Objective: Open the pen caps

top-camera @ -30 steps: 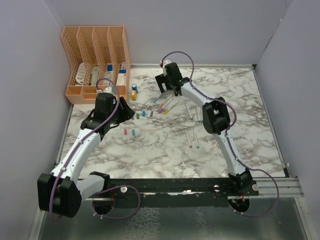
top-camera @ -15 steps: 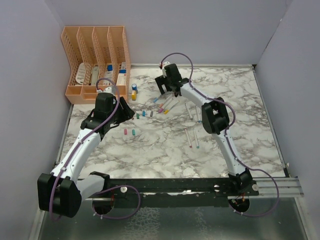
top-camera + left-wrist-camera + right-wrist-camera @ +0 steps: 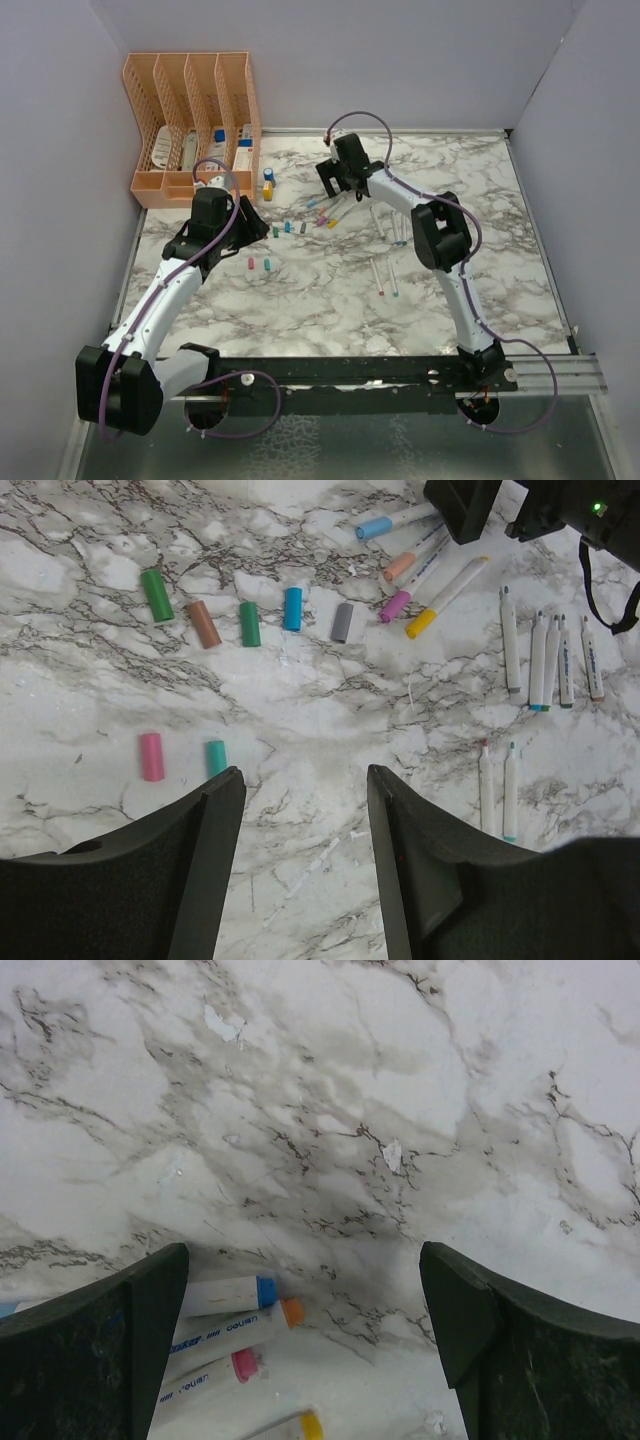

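Loose pen caps lie in a row on the marble: green [image 3: 156, 594], brown [image 3: 204, 624], green [image 3: 249, 623], blue [image 3: 292, 608] and grey [image 3: 342, 622]. A pink cap [image 3: 151, 756] and a teal cap [image 3: 216, 757] lie nearer. Four capped pens [image 3: 420, 575] lie fanned beyond them, caps blue, orange, pink and yellow. My left gripper [image 3: 305, 775] is open and empty above bare marble, near the teal cap. My right gripper [image 3: 305, 1260] is open and empty just over the capped pens' far ends [image 3: 265, 1291]. In the top view it [image 3: 335, 188] hovers at those pens [image 3: 330, 210].
Several uncapped white pens lie to the right [image 3: 538, 660], and two more lie nearer [image 3: 498, 788]. A small blue-and-yellow bottle [image 3: 268, 183] stands by an orange desk organizer [image 3: 190, 125] at the back left. Grey walls enclose the table.
My right arm has shifted slightly right and nearer, its gripper settling over the capped pens. My left arm has not moved.
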`<act>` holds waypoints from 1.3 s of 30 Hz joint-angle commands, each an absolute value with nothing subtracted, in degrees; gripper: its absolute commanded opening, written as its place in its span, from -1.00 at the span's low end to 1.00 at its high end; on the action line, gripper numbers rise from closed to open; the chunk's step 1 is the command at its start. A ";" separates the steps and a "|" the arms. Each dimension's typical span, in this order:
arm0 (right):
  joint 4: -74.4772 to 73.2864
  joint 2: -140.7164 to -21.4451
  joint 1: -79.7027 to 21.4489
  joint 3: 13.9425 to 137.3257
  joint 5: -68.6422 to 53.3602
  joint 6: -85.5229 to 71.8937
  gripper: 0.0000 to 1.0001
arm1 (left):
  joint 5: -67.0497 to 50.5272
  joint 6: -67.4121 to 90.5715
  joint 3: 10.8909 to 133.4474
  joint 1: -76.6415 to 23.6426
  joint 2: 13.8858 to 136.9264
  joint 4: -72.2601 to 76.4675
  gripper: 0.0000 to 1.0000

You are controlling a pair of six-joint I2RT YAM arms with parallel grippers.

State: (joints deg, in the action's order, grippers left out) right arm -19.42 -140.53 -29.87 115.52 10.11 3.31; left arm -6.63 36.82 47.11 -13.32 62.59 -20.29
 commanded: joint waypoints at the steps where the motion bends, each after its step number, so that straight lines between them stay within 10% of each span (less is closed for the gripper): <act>1: -25.30 -138.64 -29.61 111.19 12.08 4.23 0.99 | -7.47 37.46 46.59 -13.01 62.65 -18.30 0.09; 39: -27.36 -116.96 -32.74 80.81 11.88 0.44 0.97 | -9.21 38.28 43.99 -13.01 62.07 -15.77 0.09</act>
